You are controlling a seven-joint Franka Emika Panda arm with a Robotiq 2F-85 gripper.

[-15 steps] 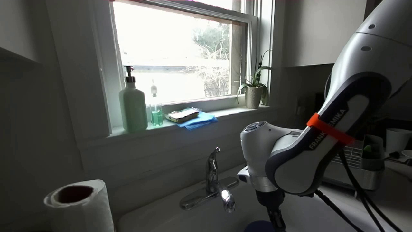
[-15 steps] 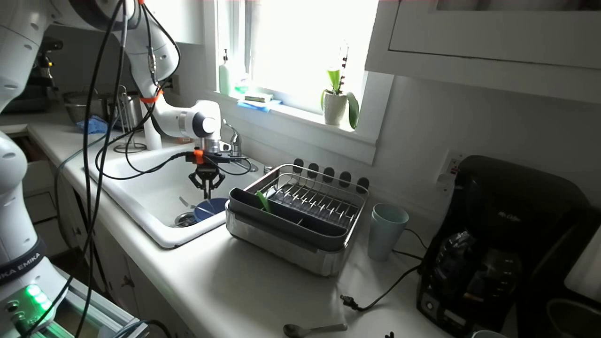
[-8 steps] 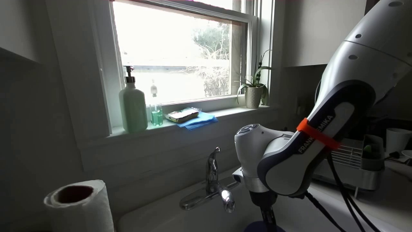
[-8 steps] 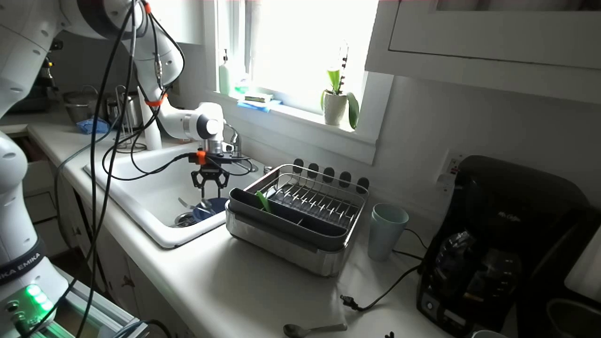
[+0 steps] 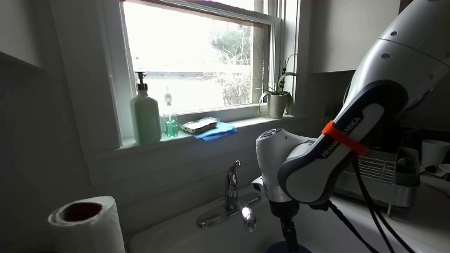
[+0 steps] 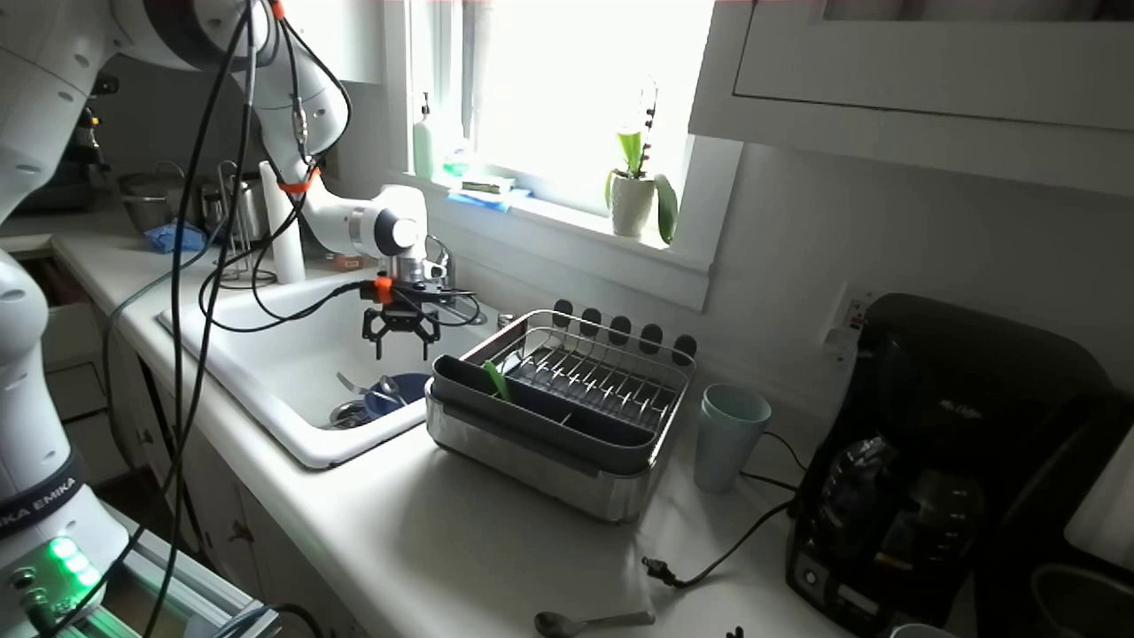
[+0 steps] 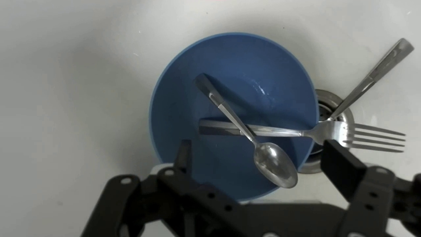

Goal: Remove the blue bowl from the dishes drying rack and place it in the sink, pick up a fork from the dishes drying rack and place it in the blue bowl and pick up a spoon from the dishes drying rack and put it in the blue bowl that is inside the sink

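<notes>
The blue bowl [image 7: 236, 62] sits in the white sink [image 6: 266, 381], beside the drain. Inside it a spoon [image 7: 275, 164] rests across a fork [image 7: 253, 130], its head reaching the rim. The fork's handle lies in the bowl while its tines stick out past the rim above the drain. My gripper [image 6: 403, 351] hangs over the bowl, jaws wide apart and holding nothing; its fingers [image 7: 184, 156] frame the spoon from above in the wrist view. To the right stands the dishes drying rack [image 6: 523, 462], with a green item [image 6: 496, 381] in its grey caddy.
Another utensil's handle [image 7: 375, 75] slants out from the drain [image 7: 329, 97], its head hidden. The faucet [image 5: 231, 189] rises behind the sink. Cups [image 6: 731, 434], a coffee maker [image 6: 939, 425] and a loose spoon [image 6: 594, 623] are on the counter. Paper towels [image 5: 91, 228] stand nearby.
The jaws have gone from nearly together to wide apart, letting go of the spoon, which now lies in the bowl. The gripper has risen and shifted slightly toward the faucet.
</notes>
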